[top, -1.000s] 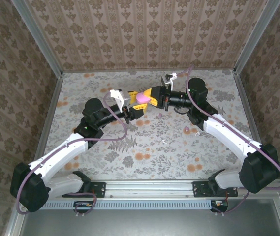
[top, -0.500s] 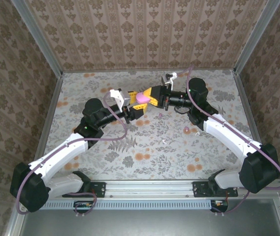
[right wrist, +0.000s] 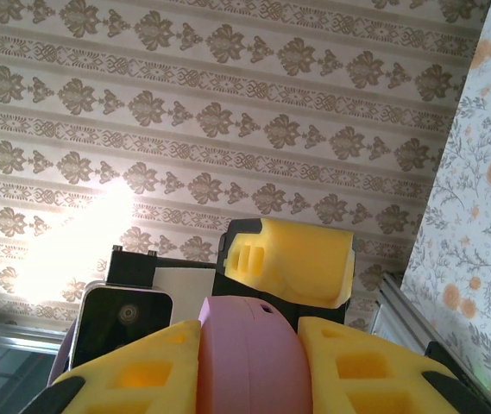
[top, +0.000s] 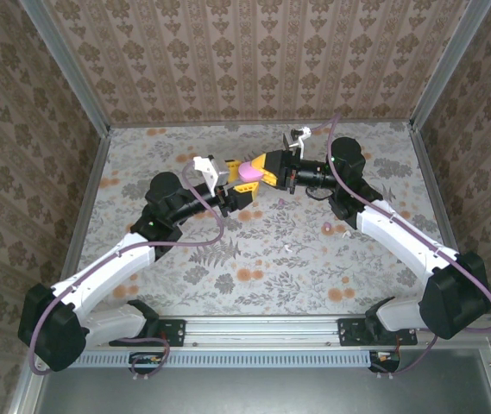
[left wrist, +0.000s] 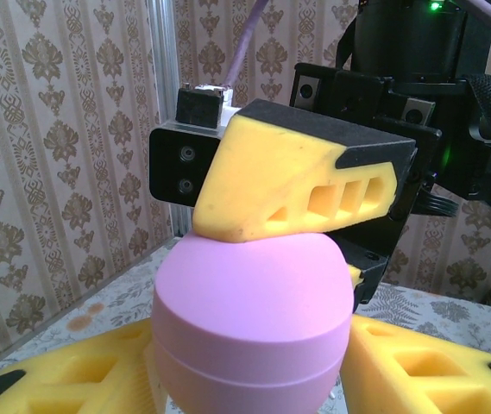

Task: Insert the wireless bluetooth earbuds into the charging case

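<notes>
Earbuds (top: 327, 227) lie loose on the table (top: 314, 280), well apart from both sets of fingers and not in the case (top: 247, 172). The pink bud sits on the near side of the right fingers, just beside the right arm (top: 400, 237). The pale bud (top: 286, 248) lies nearer still to the bases, between the two arms and below where the fingers meet.

The case, a pink rounded pebble with a seam running round it, is up off the table, between the two grippers where they meet tip to tip. It looks closed.

The right gripper (top: 261, 166) is clenched on the case. In the right wrist view its yellow fingers (right wrist: 366, 366) press on either side of the pink body (right wrist: 249, 358). In the left wrist view one of them (left wrist: 297, 172) lies flat across the top of the case (left wrist: 254, 319).

The left gripper (top: 236, 191) comes at the case from the other side. Its yellow fingers (left wrist: 426, 371) flank the lower body, still part open, so it is not yet grasping the case. Its fingers are set crosswise to the right fingers. From the right wrist, one left finger (right wrist: 292, 259) stands just beyond the far end of the case.

Patterned walls (top: 254, 60) close in the table beyond the fingers.
</notes>
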Action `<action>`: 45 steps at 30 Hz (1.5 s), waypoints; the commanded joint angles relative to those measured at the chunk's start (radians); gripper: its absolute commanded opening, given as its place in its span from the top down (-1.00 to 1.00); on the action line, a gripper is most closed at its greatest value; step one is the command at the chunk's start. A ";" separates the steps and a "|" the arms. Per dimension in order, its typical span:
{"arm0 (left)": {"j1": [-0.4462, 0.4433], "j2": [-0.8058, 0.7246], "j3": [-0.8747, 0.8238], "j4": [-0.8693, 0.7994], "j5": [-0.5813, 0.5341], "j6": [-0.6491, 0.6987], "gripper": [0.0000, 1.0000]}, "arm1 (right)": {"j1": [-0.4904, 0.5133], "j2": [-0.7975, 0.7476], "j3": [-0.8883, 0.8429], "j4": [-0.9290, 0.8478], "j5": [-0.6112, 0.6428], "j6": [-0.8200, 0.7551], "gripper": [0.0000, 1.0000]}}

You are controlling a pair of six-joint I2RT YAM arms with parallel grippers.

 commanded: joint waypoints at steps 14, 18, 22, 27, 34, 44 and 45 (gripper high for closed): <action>-0.001 -0.003 0.025 0.051 0.004 -0.028 0.00 | 0.004 0.000 -0.011 0.034 0.004 -0.029 0.55; -0.001 -0.002 0.027 0.049 0.006 -0.025 0.02 | 0.004 0.000 -0.015 0.036 0.005 -0.028 0.55; -0.002 -0.002 0.028 0.049 0.010 -0.026 0.05 | 0.004 0.000 -0.018 0.037 0.006 -0.030 0.55; -0.001 -0.002 0.031 0.047 0.010 -0.029 0.11 | 0.005 0.000 -0.021 0.033 0.006 -0.033 0.55; -0.001 -0.005 0.030 0.047 0.009 -0.032 0.03 | 0.004 -0.001 -0.023 0.032 0.006 -0.035 0.55; -0.003 -0.003 0.032 0.031 0.017 -0.026 0.17 | 0.005 -0.010 -0.022 0.048 0.008 -0.019 0.54; -0.002 -0.003 0.032 0.029 0.019 -0.022 0.18 | 0.005 -0.011 -0.020 0.049 0.009 -0.016 0.53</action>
